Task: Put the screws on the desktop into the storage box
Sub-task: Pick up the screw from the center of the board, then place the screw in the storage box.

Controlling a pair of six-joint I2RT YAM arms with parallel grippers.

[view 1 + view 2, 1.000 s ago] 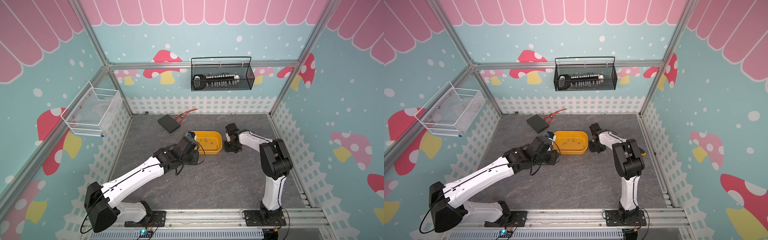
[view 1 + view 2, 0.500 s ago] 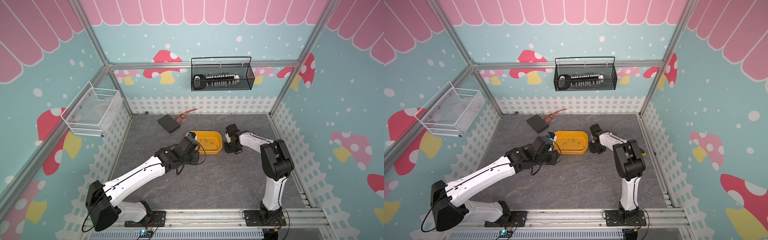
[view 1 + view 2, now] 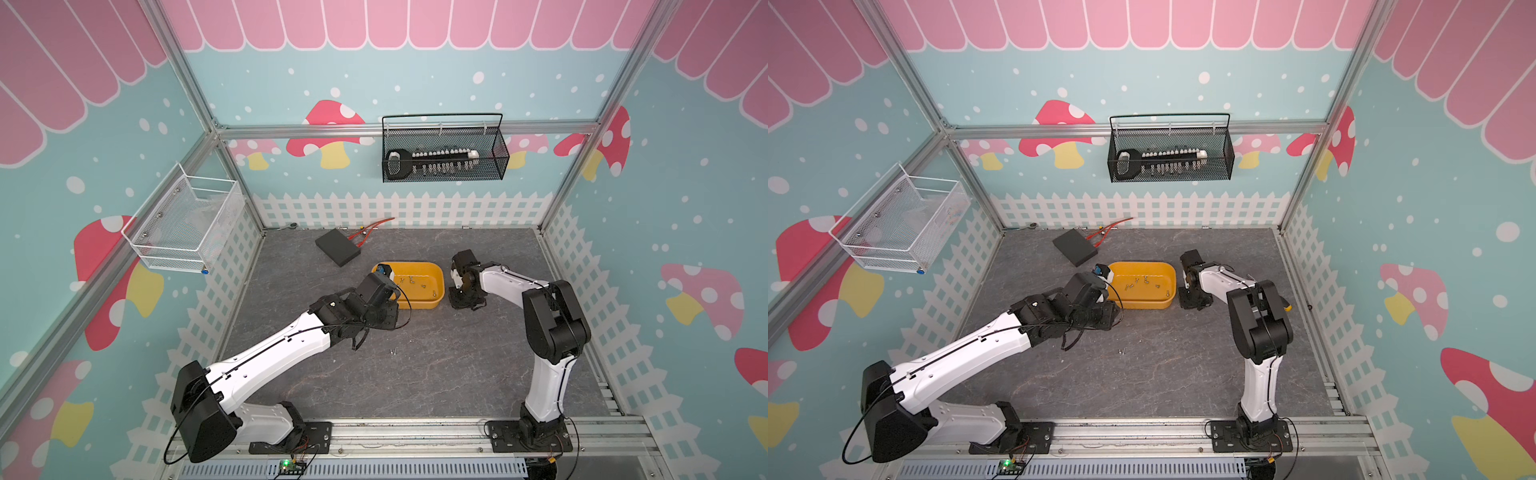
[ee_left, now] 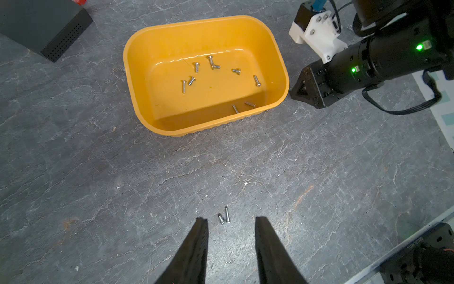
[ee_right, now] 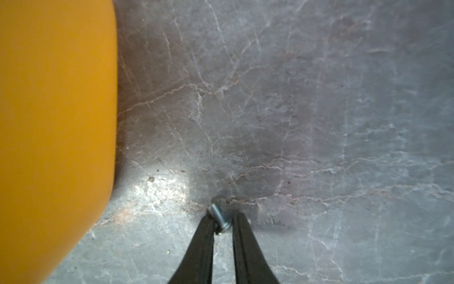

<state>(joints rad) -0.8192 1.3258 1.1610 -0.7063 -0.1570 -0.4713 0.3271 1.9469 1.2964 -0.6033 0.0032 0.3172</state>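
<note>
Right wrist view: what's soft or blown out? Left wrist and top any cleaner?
Right wrist view: storage box wall is an out-of-focus orange blur, bright glare patch on the desktop, screw slightly soft. Left wrist view: sharp, thin glare streak on the box floor. Both top views: even light.

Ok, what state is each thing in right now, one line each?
Storage box, upright on desktop, nine screws inside.
Loose screws, two lying on desktop.
Left gripper, jaws open, empty.
Right gripper, jaws narrow, one screw between them, grip unclear.
Socket rail, lying in mesh basket.
</note>
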